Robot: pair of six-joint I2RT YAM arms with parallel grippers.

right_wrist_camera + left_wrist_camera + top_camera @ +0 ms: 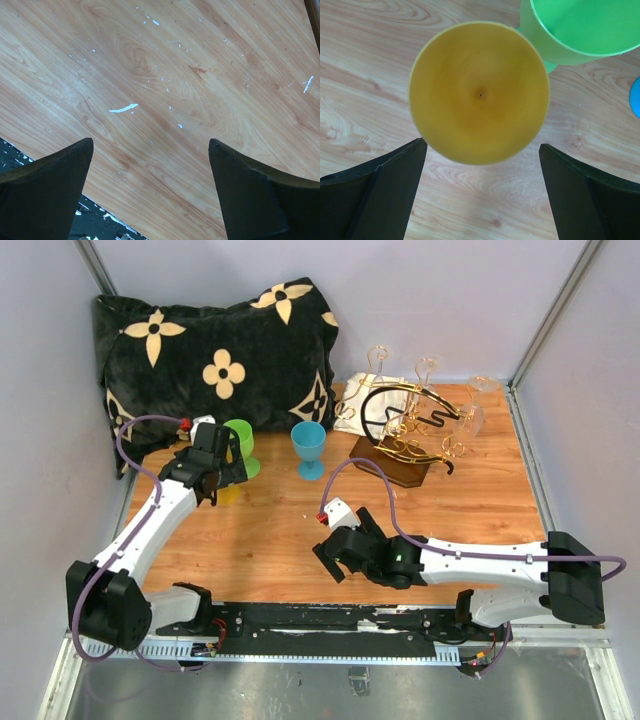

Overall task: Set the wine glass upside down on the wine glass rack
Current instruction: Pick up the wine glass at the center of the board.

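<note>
The left pincer point(482, 145) hung open over the yellow glass point(480, 95), its two dark fingers point(375, 195) spread wide and touching nothing. In the left wrist view the glass stood upright on the bench point(270, 530), mouth facing the camera, with its near rim lying between the fingertips. The green glass point(240, 440) stood just beside it on the far side, and from the wrist their rims overlapped. Whether the two touched could not be told. The blue glass point(309, 448) stood upright farther right, apart from both.

The rack point(410, 462) stood at the far right of the bench, well apart from the yellow glass, with the blue glass between them. Its brown base sat on the wood, with gold wire and a black ring rising above it. Clear glasses point(428, 365) showed among the wires with their round feet uppermost. How they were held was too fine to make out. A pale cloth point(358, 412) lay just behind the rack.

The right pincer point(151, 142) was open too, gripping nothing, low over bare wood near the front middle of the bench. White flecks point(123, 107) marked the surface under it.

A black pillow point(220, 350) with cream flowers leaned at the back left, behind the green glass.
</note>
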